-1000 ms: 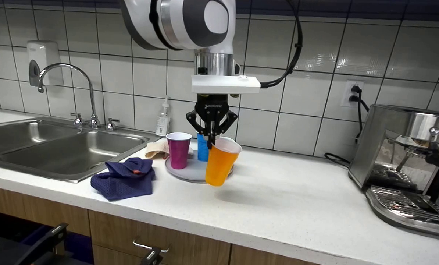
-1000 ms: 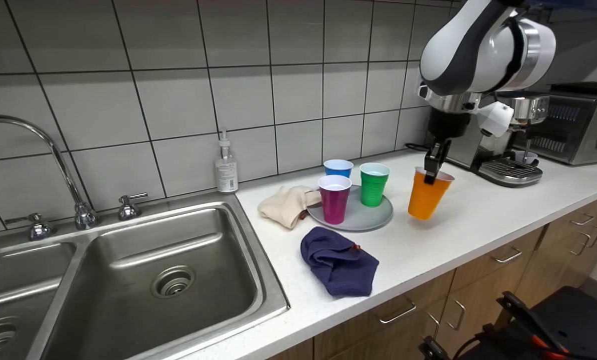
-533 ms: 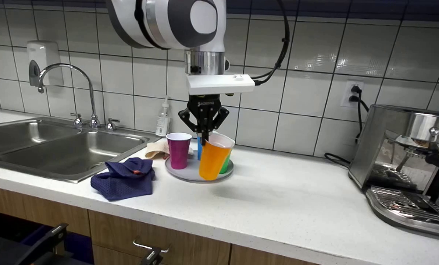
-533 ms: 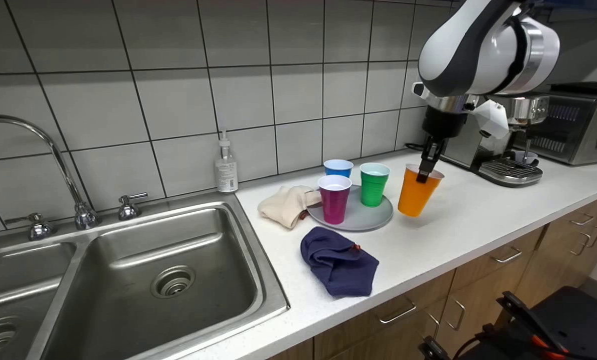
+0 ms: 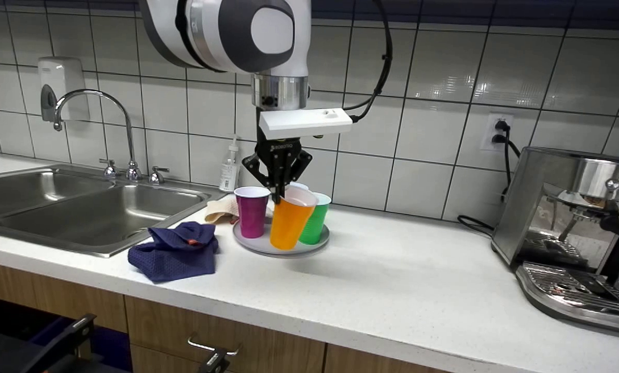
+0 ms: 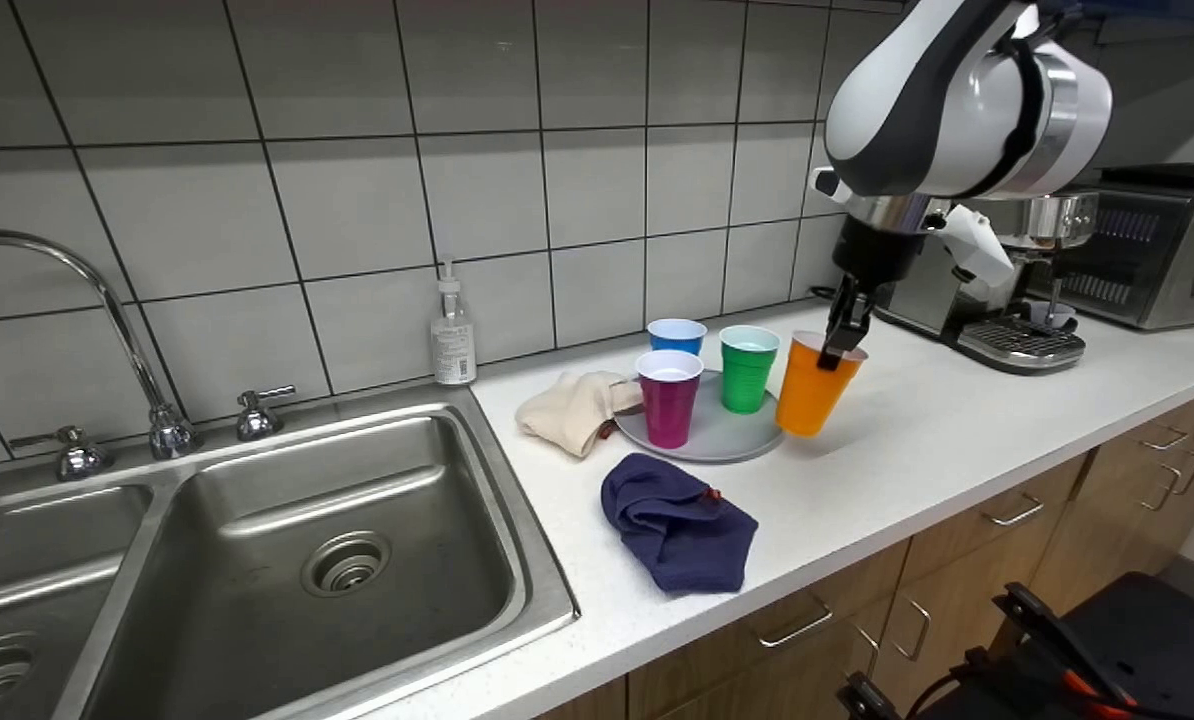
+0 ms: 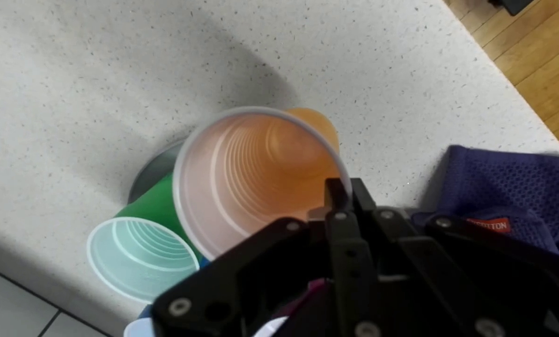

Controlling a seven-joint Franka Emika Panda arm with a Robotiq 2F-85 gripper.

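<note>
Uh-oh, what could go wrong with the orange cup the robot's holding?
The orange cup hangs tilted, pinched only at its rim by the tool, so it might slip or twist. It looks close to the green cup, so it could knock that one over. Its bottom might also catch the edge of the gray plate.

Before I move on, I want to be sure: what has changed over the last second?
The gripper, shut on the rim of the orange cup, has carried it toward the gray plate; both exterior views show it further left in frame. Nothing was newly grasped or let go, and the cup is still tilted. The plate, purple cup, green cup, blue cup, navy cloth and beige cloth stayed put.
</note>
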